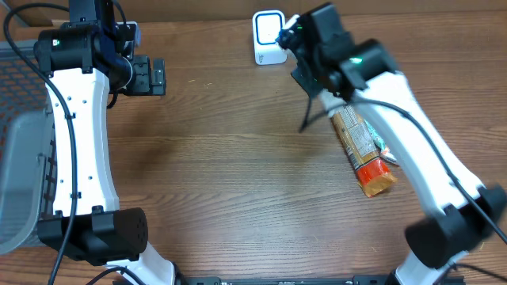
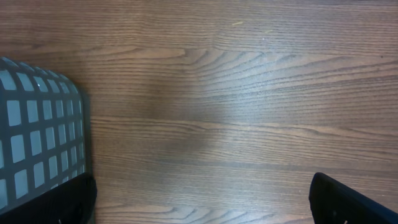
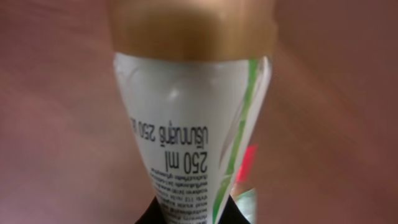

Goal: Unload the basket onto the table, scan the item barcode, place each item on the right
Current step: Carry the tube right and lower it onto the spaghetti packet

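The item [image 1: 363, 150] is a white tube, not the long pack with printed sides and an orange-gold far end, slanting toward the lower right under the right arm. In the right wrist view the item [image 3: 186, 124] fills the middle: white, marked "250 ml", with a green stripe and a gold end. My right gripper [image 3: 193, 214] is shut on its narrow near end. No barcode shows. A white scanner [image 1: 269, 37] stands at the table's back edge, left of the right wrist. My left gripper [image 1: 150, 77] hangs open at the far left over bare wood, its dark fingertips [image 2: 68, 199] wide apart.
A grey mesh basket [image 1: 20, 174] sits at the left edge of the table; its corner [image 2: 37, 137] shows in the left wrist view. A black cable [image 1: 313, 119] hangs down from the right wrist. The table is brown wood.
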`<state>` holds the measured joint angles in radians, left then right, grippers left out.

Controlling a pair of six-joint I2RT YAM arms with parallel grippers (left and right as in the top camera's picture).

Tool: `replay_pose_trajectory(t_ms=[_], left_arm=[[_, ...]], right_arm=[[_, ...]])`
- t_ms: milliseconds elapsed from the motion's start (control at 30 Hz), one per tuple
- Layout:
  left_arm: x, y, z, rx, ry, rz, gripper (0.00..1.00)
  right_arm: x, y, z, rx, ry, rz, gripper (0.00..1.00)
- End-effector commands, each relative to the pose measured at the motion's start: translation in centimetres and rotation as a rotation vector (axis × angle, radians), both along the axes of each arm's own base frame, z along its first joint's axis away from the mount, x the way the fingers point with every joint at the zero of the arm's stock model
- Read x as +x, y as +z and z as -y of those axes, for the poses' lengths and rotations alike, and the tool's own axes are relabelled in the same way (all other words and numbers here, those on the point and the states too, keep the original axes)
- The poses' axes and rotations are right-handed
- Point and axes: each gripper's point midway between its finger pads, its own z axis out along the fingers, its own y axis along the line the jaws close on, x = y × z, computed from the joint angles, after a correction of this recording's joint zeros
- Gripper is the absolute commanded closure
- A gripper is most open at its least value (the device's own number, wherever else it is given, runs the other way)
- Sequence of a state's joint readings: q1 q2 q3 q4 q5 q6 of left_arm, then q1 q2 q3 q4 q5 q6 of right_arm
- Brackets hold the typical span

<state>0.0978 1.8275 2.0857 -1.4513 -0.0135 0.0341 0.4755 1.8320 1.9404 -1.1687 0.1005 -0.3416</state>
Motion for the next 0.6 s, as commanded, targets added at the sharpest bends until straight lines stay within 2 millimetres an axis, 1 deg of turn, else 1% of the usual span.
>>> replay_pose_trajectory(t_ms=[0,67,100,200,300,333,433,533,567], left_arm=[[0.2,-0.4,0.2,0.01,-0.022,-0.01,0.01],[0.2,-0.4,0.2,0.01,-0.022,-0.01,0.0],[0.2,-0.4,0.2,0.01,-0.022,-0.01,0.0],[0.2,-0.4,0.2,0.01,-0.022,-0.01,0.0],[0.2,-0.4,0.2,0.01,-0.022,-0.01,0.0],[0.2,-0.4,0.2,0.01,-0.022,-0.01,0.0],[0.2,-0.4,0.2,0.01,-0.022,-0.01,0.0],[0.2,-0.4,0.2,0.01,-0.022,-0.01,0.0],[0.2,-0.4,0.2,0.01,-0.022,-0.01,0.0]], right_arm=[[-4.9,-1.2,-3.3,0.271,0.007,-0.301,0.87],[-7.4,-2.6,-2.9,0.259,0.006,-0.433,0.86],[-8.4,-3.4,-2.6,0.243,-0.002,-0.481,0.86],[-10.4,-6.0,-1.5,0.189,-0.028,-0.588,0.86],[-11.9,-9.1,-0.3,0.122,-0.058,-0.663,0.86],[-12.5,-10.5,0.0,0.108,-0.066,-0.692,0.86],[-13.4,-13.2,0.1,0.111,-0.073,-0.736,0.86],[-13.4,-15.7,0.3,0.129,-0.15,-0.745,0.87],[-13.4,-16.3,0.3,0.136,-0.173,-0.744,0.9]])
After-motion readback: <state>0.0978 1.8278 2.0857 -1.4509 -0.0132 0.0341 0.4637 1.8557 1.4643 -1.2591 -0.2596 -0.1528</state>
